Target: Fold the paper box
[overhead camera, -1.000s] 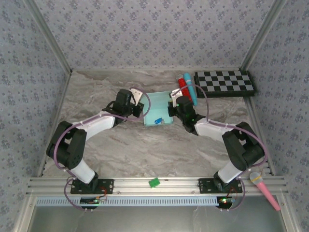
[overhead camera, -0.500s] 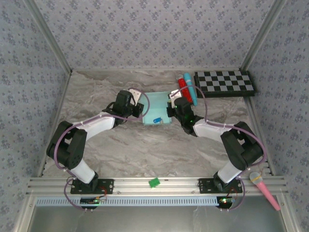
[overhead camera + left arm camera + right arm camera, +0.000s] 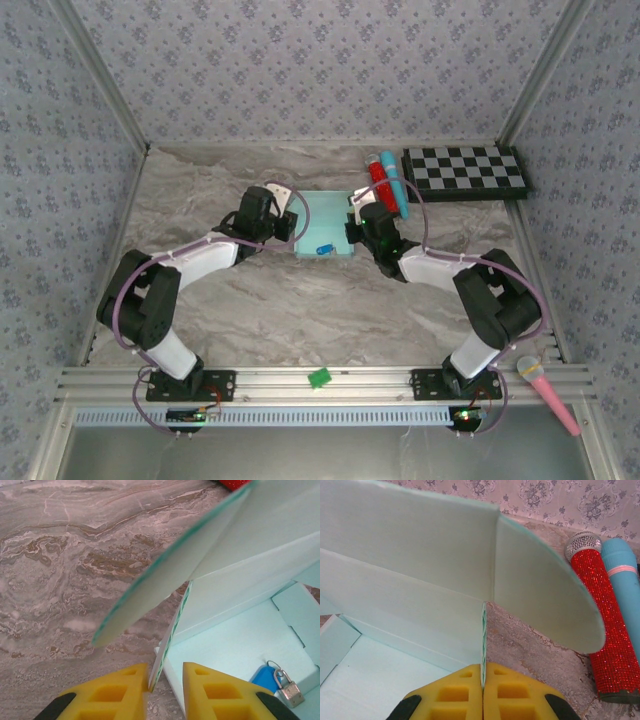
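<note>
Standing just left of the red microphone (image 3: 381, 185), the paper box (image 3: 325, 220) has its right wall pinched tight in the right gripper (image 3: 483, 674), while the left gripper (image 3: 165, 676), narrowly parted astride the left wall, should close squarely before any creasing.

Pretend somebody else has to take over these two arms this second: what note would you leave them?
Left gripper: jaws slightly apart astride the left wall of the paper box, not pinching it.
Right gripper: shut on the right wall's edge.
Paper box: mid-table between the arms, with a small padlock lying inside.
Done: both side walls stand upright.
Left: the rounded end flaps stick outward, untucked, and the top is open.
</note>
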Tool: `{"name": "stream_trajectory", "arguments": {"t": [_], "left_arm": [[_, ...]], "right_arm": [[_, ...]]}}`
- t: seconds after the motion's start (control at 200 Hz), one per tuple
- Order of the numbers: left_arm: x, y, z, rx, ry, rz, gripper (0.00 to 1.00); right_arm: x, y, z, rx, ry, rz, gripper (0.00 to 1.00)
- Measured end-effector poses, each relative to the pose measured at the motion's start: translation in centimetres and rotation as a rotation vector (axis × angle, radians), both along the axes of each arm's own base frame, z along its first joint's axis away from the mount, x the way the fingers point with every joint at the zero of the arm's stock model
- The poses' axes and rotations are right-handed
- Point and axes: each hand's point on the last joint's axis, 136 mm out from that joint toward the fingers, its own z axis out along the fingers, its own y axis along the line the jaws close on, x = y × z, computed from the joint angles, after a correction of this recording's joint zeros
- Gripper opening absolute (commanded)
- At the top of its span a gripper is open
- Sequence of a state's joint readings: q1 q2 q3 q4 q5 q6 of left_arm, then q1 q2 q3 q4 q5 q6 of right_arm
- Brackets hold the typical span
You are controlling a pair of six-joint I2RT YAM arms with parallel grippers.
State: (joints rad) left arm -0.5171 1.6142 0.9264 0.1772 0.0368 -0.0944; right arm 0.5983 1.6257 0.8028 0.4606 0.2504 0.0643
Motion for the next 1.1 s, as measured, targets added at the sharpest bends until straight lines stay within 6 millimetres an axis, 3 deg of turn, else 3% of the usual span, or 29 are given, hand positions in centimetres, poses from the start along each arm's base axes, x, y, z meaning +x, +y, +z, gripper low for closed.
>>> {"name": "stream_trajectory", "arguments": {"t": [0.345, 1.104], "left_arm": [[0.1, -0.9, -0.5, -0.024, 0.003, -0.035, 0.11], [0.3, -1.2, -0.4, -0.110, 0.022, 0.017, 0.10]], "right_arm": [[0.1, -0.1, -0.6, 0.010, 0.018, -0.015, 0.07], [0.0, 0.1, -1.0, 0.121, 0.006, -0.161, 0.08]]}}
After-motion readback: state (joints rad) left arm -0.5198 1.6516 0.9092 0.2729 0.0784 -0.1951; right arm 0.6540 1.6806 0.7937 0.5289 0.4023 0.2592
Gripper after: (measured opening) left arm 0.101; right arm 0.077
